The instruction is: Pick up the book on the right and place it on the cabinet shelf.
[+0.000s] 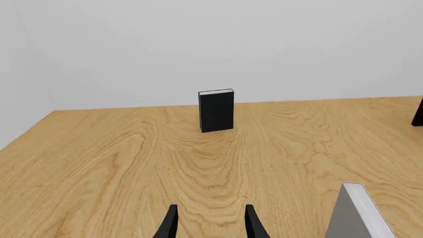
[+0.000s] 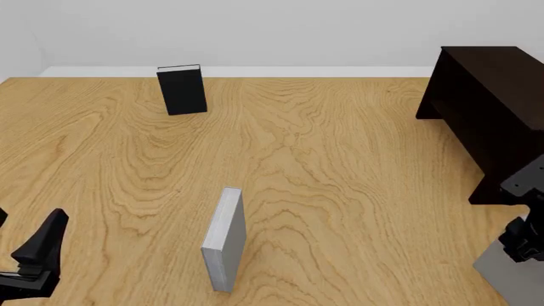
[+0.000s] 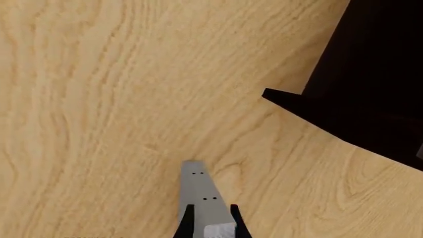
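Observation:
The mid-grey book (image 2: 508, 279) stands at the table's front right corner, just in front of the dark cabinet (image 2: 493, 108). My right gripper (image 2: 521, 250) is on its top edge. In the right wrist view the two black fingers (image 3: 187, 220) press against both sides of the book (image 3: 201, 196), so the gripper (image 3: 210, 212) is shut on it. I cannot tell whether the book is off the table. The cabinet (image 3: 377, 74) shows its outer wall only, and its shelf is hidden. My left gripper (image 2: 38, 255) is open and empty at the front left.
A paler silver-grey book (image 2: 225, 239) stands on edge at the front middle, also in the left wrist view (image 1: 353, 218). A black book (image 2: 182, 89) stands upright at the back left, straight ahead of the left gripper (image 1: 211, 225).

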